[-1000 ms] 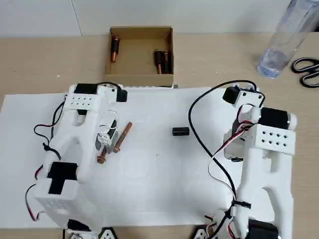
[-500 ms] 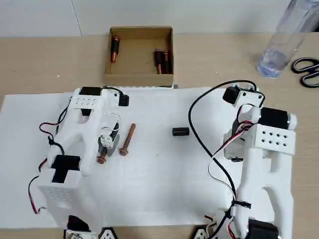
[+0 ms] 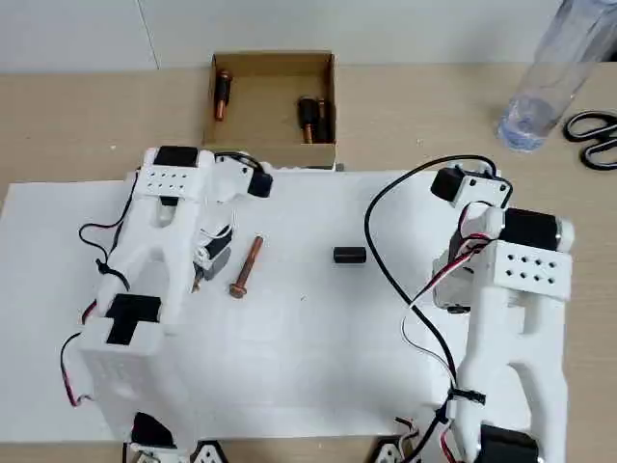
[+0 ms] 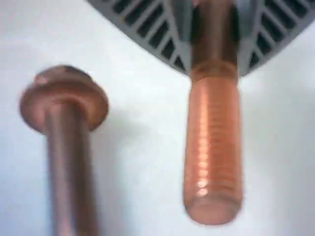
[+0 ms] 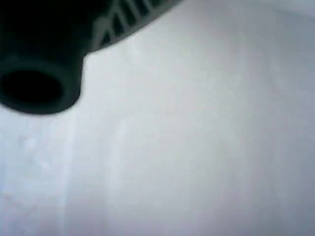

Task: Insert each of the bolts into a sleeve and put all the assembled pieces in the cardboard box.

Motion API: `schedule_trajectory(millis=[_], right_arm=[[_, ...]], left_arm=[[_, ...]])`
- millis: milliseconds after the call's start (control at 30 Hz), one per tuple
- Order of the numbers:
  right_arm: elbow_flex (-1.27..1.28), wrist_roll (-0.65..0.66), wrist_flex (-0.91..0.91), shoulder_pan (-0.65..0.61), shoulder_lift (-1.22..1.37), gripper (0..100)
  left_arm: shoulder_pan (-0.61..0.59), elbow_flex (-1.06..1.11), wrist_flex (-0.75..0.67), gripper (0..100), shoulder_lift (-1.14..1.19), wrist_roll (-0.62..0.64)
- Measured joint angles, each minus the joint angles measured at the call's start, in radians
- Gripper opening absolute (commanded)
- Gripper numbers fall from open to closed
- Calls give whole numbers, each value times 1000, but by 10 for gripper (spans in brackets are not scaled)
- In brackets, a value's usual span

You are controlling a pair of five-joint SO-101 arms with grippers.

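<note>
Shifted toward the cardboard box point(image 3: 270, 152) over the last second, the left arm point(image 3: 154, 251) now carries the bolt that lay under it, and that bolt's head no longer shows on the paper. The held bolt point(image 4: 212, 147) is clamped by the left fingers point(image 4: 152, 34), which are closed on its shank so that the threaded end sticks out past them, clear of the sheet. Just beside it, apart from it and roughly parallel, lies the loose bolt point(image 3: 246, 267), flat on the white paper point(image 3: 318, 367) with its flanged head toward the arms; it sits where it did half a second ago, after turning a little from its earlier slant. Further toward the right arm, well apart from both bolts, a black sleeve point(image 3: 349, 256) lies on its side on the paper, unmoved. The right arm point(image 3: 516, 289) has kept its place, and in its wrist view a second sleeve point(image 5: 34, 88) pokes out from under the dark right fingers point(image 5: 118, 22), its open bore facing the camera; the fingers appear closed on it. The cardboard box stands on the counter point(image 3: 415, 106) at the paper's far edge, holding assembled pieces point(image 3: 308, 118) along its left and right walls. A clear bottle point(image 3: 549, 77) and scissors point(image 3: 593, 135) rest at the far right corner.
</note>
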Motion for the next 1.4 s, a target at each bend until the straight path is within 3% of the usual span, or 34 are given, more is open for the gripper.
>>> schedule_trajectory(millis=[100, 433, 700, 967, 1400], right_arm=[[0, 0, 0, 0, 0, 3], [0, 0, 0, 0, 0, 3], [0, 0, 0, 0, 0, 3], [0, 0, 0, 0, 0, 3], [0, 0, 0, 0, 0, 3]], left_arm=[[0, -29, 0, 6, 0, -135], [-12, -34, 0, 6, -2, -420], [-38, -34, 0, 6, -64, -818], [-38, -34, -61, 6, -64, -870], [-38, 120, -327, 6, -64, -875]])
